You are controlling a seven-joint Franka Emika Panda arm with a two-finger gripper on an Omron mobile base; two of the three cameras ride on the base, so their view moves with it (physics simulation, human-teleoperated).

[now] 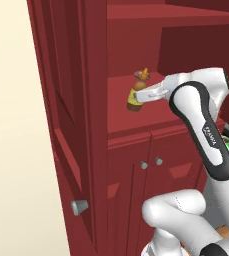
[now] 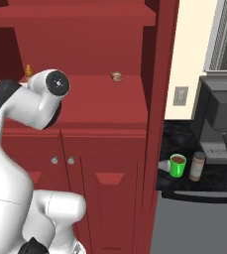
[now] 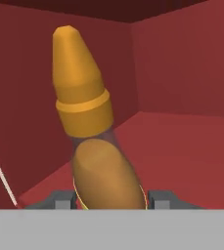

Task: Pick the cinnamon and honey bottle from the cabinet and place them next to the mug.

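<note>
The cabinet (image 1: pixel 126 165) stands open, its shelf (image 1: pixel 136 120) carrying the honey bottle (image 1: pixel 135 96), upright with its nozzle pointing up, long axis roughly vertical. The jaws appear to pinch its body from both sides.

Cabinet (image 1: pixel 131 127) shelf w/ honey bottle (image 1: pixel 134 99)

Standing on the cabinet (image 1: pixel 126 165) shelf: honey bottle (image 1: pixel 134 98); sitting together on the tabletop: cinnamon (image 2: pixel 197 166), green mug (image 2: pixel 178 165).
</note>
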